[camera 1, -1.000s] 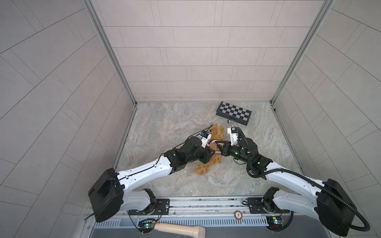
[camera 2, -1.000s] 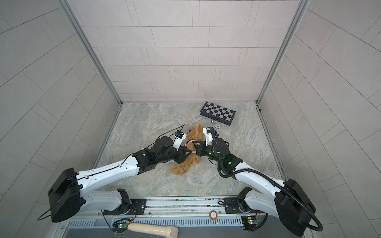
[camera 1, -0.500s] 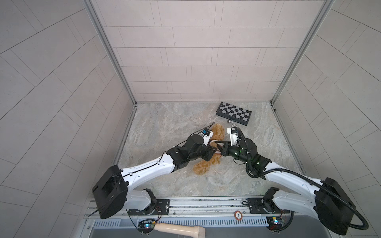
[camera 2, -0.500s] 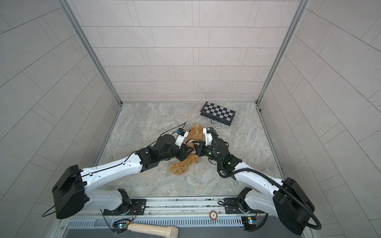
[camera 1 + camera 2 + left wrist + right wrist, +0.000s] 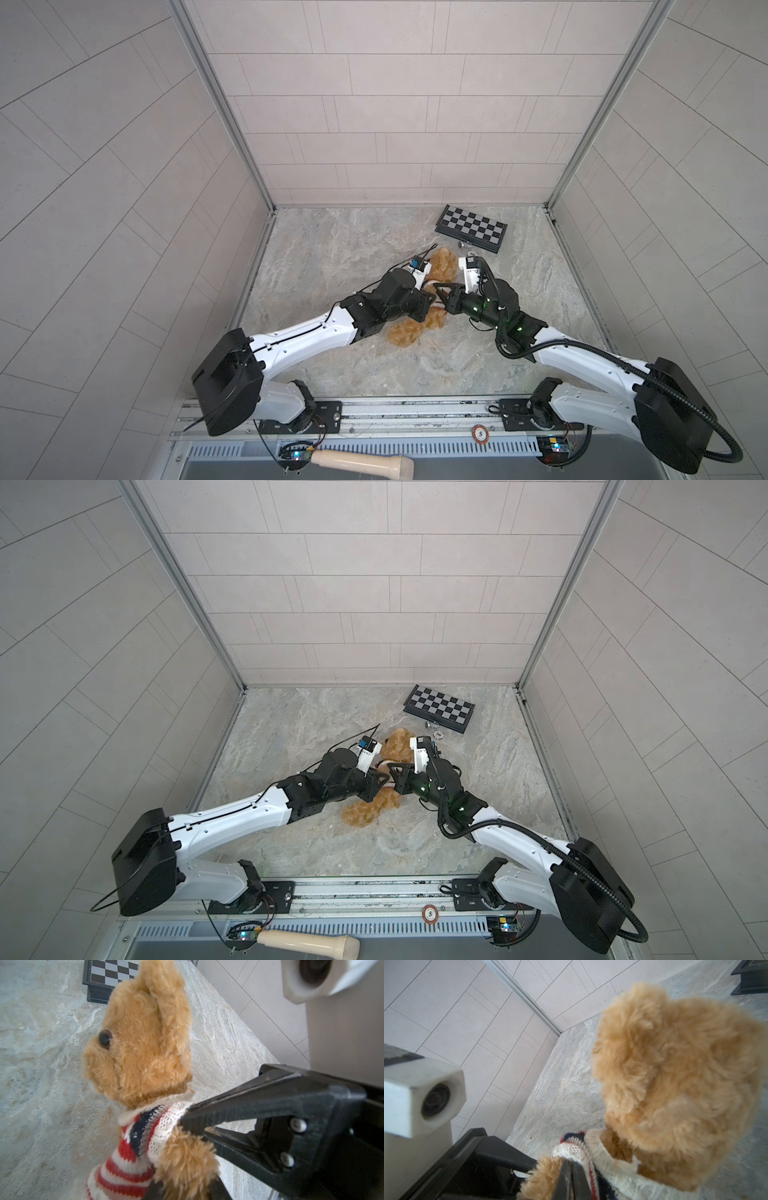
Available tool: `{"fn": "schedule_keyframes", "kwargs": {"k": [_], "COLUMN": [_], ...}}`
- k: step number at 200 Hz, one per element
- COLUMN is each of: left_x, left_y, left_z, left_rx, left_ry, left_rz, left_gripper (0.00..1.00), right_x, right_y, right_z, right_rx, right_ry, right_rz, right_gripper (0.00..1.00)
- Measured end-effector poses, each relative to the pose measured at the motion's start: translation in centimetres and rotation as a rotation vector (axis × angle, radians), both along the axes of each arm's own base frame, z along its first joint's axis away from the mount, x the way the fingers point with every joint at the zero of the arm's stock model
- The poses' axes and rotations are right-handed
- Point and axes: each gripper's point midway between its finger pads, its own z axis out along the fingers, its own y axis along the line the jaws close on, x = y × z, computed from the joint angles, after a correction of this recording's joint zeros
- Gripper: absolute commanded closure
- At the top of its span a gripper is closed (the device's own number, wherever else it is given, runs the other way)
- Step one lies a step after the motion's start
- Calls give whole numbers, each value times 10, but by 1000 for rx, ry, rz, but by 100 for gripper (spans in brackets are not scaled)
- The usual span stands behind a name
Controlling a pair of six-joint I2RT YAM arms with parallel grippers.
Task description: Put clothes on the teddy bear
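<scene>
**benchbuddy:** So where's your rig at with the bear?

**me:** Mid-dressing, I reckon. The teddy bear (image 5: 444, 268) lies in the middle of the table (image 5: 332, 257), between my two arms, head toward the chessboard (image 5: 471, 227). Its head is through the collar of the striped sweater (image 5: 128, 1159). My right gripper (image 5: 184, 1121) is pinched tight on the knit edge at the shoulder. My left gripper (image 5: 430, 303) sits either side of the bear's arm (image 5: 187, 1161); can't tell if it's actually clamping.

**benchbuddy:** Next move?

**me:** Probably tugging that edge down over the arm while the left steadies it. Gently, knit stretches.

**benchbuddy:** Anything else lying about?

**me:** One bear, one sweater, two grippers, one chessboard, what looks like two little pieces (image 5: 462, 245) beside it, one wooden handle (image 5: 361, 459) at the front.
</scene>
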Motion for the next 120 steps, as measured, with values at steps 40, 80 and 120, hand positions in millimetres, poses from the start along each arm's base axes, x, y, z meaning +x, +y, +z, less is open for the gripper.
{"fn": "schedule_keyframes", "kwargs": {"k": [40, 80, 120], "left_x": [0, -1, -1], "left_y": [4, 6, 6], "left_z": [0, 3, 6], "left_rx": [18, 39, 51], "left_ry": [-11, -16, -21], "left_rz": [7, 4, -4], "left_gripper": [62, 70, 70], "right_x": [-1, -4, -4], "right_y": [1, 3, 4], "right_z": [-1, -3, -2], "right_rx": [-7, -15, -19], "right_ry": [0, 6, 0], "right_rz": [4, 12, 10], "right_gripper": [100, 100, 100]}}
